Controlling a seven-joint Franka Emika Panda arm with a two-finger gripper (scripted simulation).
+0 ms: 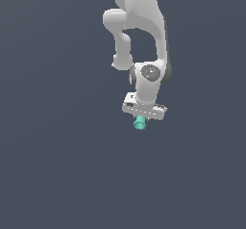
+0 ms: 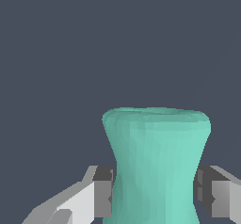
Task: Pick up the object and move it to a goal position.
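Observation:
The object is a small teal peg with a wider end. In the exterior view it sticks out just below the white gripper of the arm. In the wrist view the peg fills the space between the two fingers, whose dark pads press against its narrow waist on both sides. The gripper is shut on the peg. The fingertips themselves are hidden behind the hand in the exterior view.
The white arm comes down from the top of the exterior view. Around it there is only a flat dark grey-blue surface. No goal marker shows.

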